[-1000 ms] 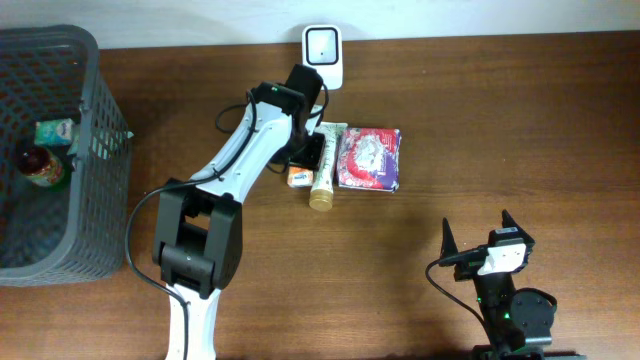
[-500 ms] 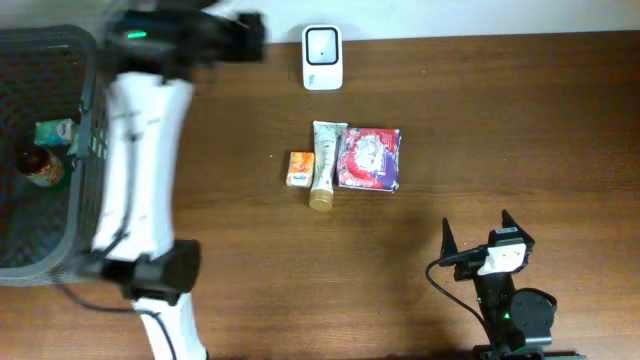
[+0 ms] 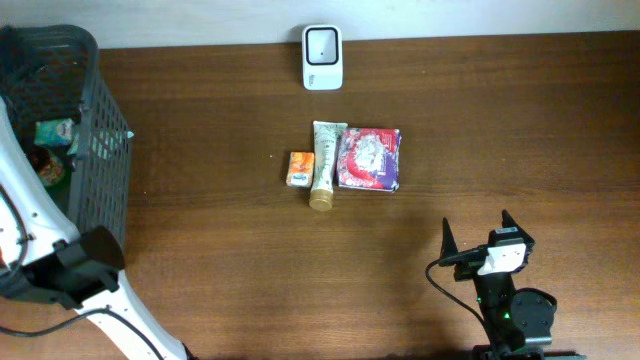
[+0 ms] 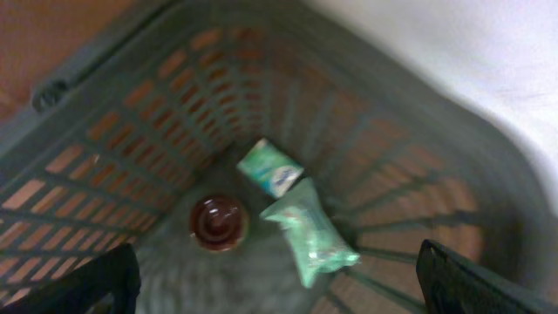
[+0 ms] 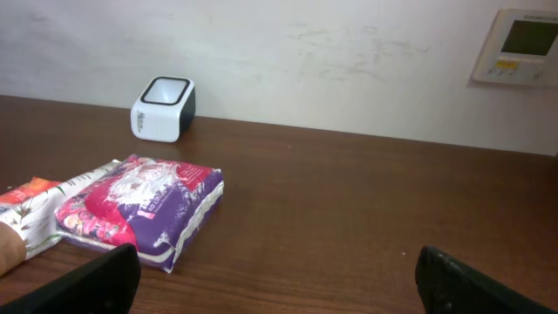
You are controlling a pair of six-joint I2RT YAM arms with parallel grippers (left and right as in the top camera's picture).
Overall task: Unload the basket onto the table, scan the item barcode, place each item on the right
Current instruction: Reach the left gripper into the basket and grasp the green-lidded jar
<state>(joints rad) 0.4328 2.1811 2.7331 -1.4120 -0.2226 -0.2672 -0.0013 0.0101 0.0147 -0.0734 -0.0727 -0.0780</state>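
**Left arm swung from scanner to basket**

In the past second my left gripper [image 4: 279, 283] left the scanner [image 3: 322, 57] for the basket [image 3: 100, 130]. It hung there empty, jaws wide apart, above a bottle [image 4: 219, 221] and two green packets [image 4: 311, 231]. The orange box [image 3: 299, 169], tube [image 3: 324, 165] and purple pack [image 3: 369, 158] lay unmoved below the scanner. My right gripper [image 5: 283, 283] stood spread and empty. I could read no print.

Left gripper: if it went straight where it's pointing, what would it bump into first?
Probably the green bag lying in the basket, right ahead of the left gripper. The bottle sits just beside that line, and depth is hard to judge here.
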